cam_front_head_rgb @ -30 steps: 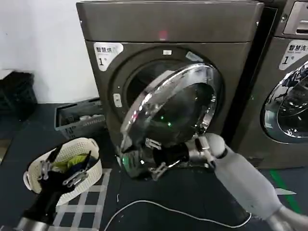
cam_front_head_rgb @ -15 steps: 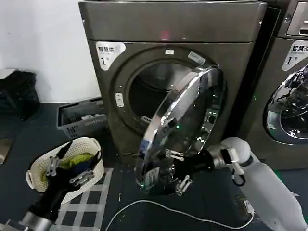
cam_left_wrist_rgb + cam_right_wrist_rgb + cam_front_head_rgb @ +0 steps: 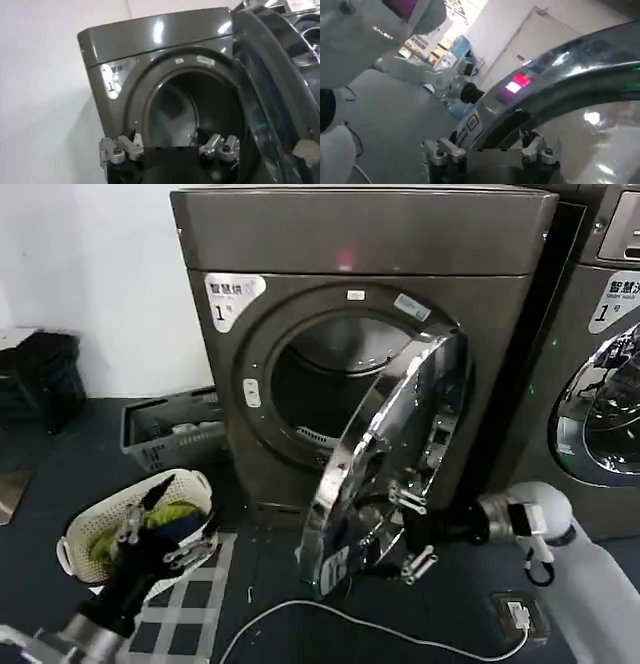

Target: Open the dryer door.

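dryer door (image 3: 395, 454) swung half open | right gripper (image 3: 412, 531) at its lower rim, jaws spread | left gripper (image 3: 165, 534) over laundry basket (image 3: 85, 534), jaws spread

Head camera looks down from above; the right wrist camera sits close, the left one farther back (sharing the dryer door (image 3: 385, 459)).

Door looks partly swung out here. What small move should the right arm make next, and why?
Probably keep drawing the dryer door outward to the right. The right gripper sits at its lower chrome rim, and the door stands only partway open.
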